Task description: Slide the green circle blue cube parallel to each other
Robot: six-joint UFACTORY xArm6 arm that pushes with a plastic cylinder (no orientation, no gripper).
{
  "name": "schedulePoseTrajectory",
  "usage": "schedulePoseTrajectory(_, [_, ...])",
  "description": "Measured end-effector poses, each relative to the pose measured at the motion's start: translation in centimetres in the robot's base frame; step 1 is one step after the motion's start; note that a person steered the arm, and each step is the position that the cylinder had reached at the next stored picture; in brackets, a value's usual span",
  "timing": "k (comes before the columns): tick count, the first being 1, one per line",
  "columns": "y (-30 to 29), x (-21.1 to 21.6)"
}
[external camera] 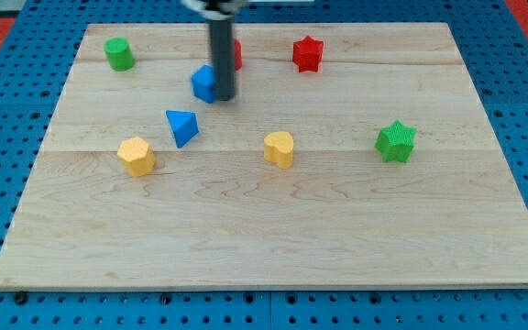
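You are at the blue cube now, with my tip touching or just beside its right face, so the sensible reading is that the cube is the block being moved and the green circle is the one to line it up with. The circle sits near the board's top left corner, well apart from the cube, which lies lower and further toward the view's right. To do this well, push through the middle of the cube's face, not a corner, or it will likely spin off the rod. From the right face a push sends it toward the view's left; to lift it level with the circle you would probably need to come round beneath it and push up the view. Go slowly near the end, since a small overshoot spoils the alignment. Mind the blue triangle just below and left of the cube, and the red block half hidden behind the rod, whose shape I cannot make out. The rod stands upright, coming straight down from the view's top edge, its upper mount cut off. There are no fingers here to open or close; the rod only pushes, holding nothing.
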State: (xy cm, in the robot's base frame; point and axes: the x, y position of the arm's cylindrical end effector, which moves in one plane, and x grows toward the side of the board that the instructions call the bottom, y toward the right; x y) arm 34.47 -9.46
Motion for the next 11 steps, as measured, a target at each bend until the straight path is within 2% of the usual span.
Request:
schedulePoseTrajectory(2, [2.5,-3.0])
schedulePoseTrajectory(5, [-7.9,-4.1])
schedulePoseTrajectory(7, [-7.8,-6.0])
schedulePoseTrajectory(8, [-17.1,-5.8])
schedulePoseTrajectory(9, [-20.8,-5.7])
schedulePoseTrajectory(10, [-20.9,-9.6])
schedulePoseTrajectory(11, [-17.9,-11.9])
